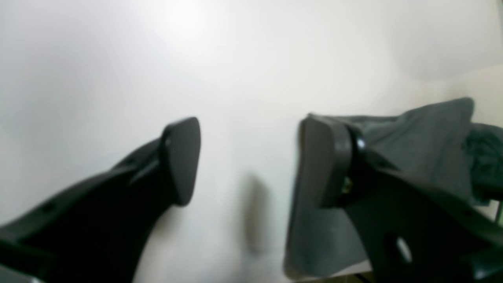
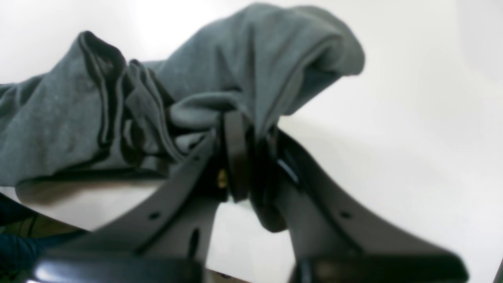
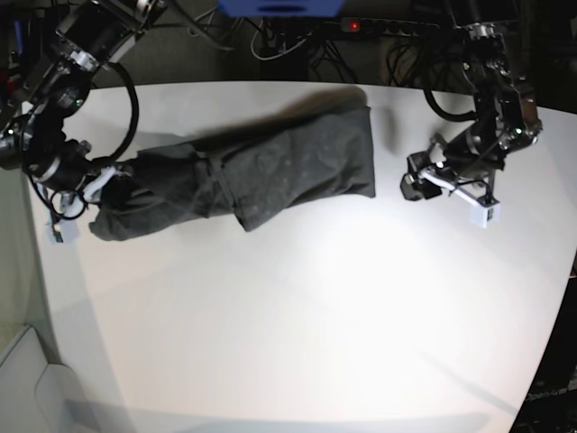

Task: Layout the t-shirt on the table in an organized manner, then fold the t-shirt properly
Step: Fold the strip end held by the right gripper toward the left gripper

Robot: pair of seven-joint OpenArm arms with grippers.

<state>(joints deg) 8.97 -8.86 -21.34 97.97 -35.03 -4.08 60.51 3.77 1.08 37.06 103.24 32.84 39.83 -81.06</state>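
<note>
In the base view the near half of the table (image 3: 297,343) lies bare white from its curved front edge at six o'clock up to the middle, with a wide stretch of free surface there. Past that, the t-shirt (image 3: 270,176) sprawls across the far half as a long rumpled band, running from about nine o'clock toward one o'clock, its straight hem edge ending squarely near the centre-right. At nine o'clock the right gripper (image 3: 115,180) has its jaws pressed together on a bunched fold of the t-shirt (image 2: 220,78), the cloth humped over and around the black fingers (image 2: 235,153) in the right wrist view. At three o'clock the left gripper (image 3: 416,183) hangs just beyond the shirt's hem, apart from it, jaws spread and holding nothing; in the left wrist view its two pads (image 1: 182,159) stand wide with bare table between them, and the cloth edge (image 1: 424,137) shows behind the right-hand one. Cables and dark gear (image 3: 297,36) crowd the far rim at twelve o'clock.
</note>
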